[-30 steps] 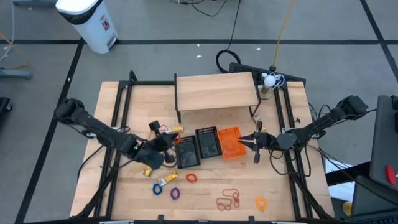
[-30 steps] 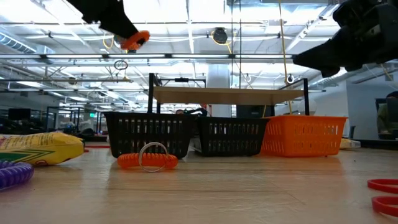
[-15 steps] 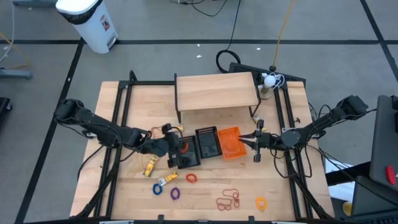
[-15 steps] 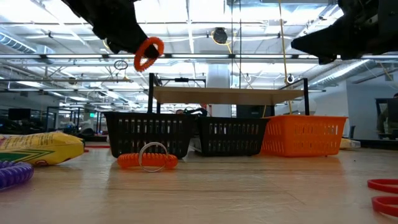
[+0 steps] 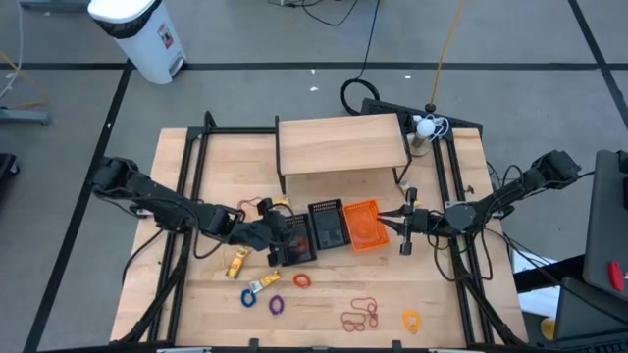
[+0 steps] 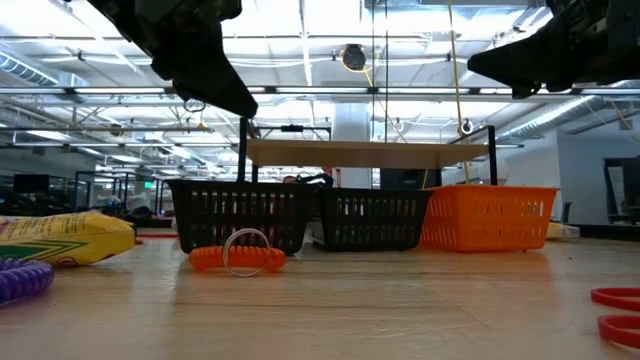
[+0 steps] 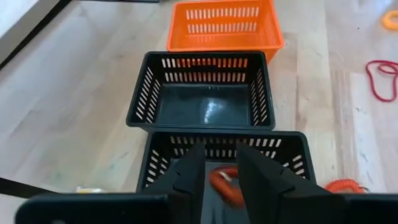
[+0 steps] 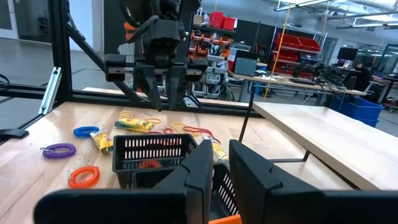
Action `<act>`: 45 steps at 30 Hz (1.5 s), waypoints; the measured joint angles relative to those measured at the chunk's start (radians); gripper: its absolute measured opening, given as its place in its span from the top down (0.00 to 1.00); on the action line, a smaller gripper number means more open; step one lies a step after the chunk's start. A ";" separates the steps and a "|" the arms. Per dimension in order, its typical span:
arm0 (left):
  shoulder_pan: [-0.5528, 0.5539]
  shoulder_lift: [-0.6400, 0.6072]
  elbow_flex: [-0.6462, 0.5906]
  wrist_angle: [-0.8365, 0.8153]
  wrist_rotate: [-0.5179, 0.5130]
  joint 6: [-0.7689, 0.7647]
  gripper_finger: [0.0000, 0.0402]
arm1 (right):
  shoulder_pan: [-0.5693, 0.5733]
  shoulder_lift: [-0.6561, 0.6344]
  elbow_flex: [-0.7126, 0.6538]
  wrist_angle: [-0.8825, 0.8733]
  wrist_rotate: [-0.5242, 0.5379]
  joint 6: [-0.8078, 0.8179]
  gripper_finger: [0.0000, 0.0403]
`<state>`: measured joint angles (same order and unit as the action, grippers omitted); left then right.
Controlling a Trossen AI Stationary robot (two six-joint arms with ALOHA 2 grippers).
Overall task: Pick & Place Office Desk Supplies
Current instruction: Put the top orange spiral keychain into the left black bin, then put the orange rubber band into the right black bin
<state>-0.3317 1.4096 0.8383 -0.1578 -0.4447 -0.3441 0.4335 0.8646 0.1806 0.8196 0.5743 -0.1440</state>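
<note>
Left gripper (image 5: 286, 238) poised above the black basket (image 7: 224, 163) nearest it, fingers (image 7: 186, 177) parted with a clear gap, holding nothing — orange coiled ring (image 7: 225, 185) lying inside that basket, seen through the gap. Also visible in the low view (image 6: 215, 85), dark and high over the left black basket (image 6: 238, 213)

3 baskets in a row: 2 black, then the orange basket (image 5: 362, 225) at the right end, middle black basket (image 7: 203, 91) bare inside

Right gripper (image 5: 392, 222) waiting above the table just beside the orange basket, fingers (image 8: 199, 165) nearly together with a narrow slit between, gripping nothing

Rest of the supplies loose on the wooden table (image 5: 442, 304), in front of the baskets: another orange coiled ring (image 6: 237, 258) near the left black basket, purple coil (image 5: 276, 305), blue and yellow piece (image 5: 253, 290), yellow packet (image 5: 235, 263), red elastic loops (image 5: 360, 315), yellow ring (image 5: 411, 319)

Wooden shelf (image 5: 341, 143) standing behind the baskets
</note>
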 joint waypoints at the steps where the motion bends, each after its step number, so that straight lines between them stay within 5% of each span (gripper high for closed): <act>1: 0.000 -0.002 0.000 0.000 0.000 0.002 0.75 | 0.000 0.000 0.000 0.000 0.000 0.000 0.89; 12: 0.000 -0.010 0.003 -0.124 0.040 -0.057 0.71 | 0.000 0.000 0.000 0.000 0.000 0.001 0.89; 22: -0.022 -0.106 0.023 -0.564 0.049 -0.449 0.71 | 0.000 0.000 0.001 -0.002 -0.003 0.011 0.89; 35: -0.079 -0.079 0.009 -0.811 0.087 -0.769 0.71 | 0.000 0.000 0.000 -0.003 -0.003 0.027 0.89; 45: -0.045 -0.079 -0.138 -0.677 0.173 -0.761 0.71 | 0.000 0.000 0.000 -0.001 -0.003 0.027 0.89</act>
<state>-0.3772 1.3303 0.7001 -0.8344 -0.2718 -1.1055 0.4335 0.8643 0.1810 0.8182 0.5711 -0.1167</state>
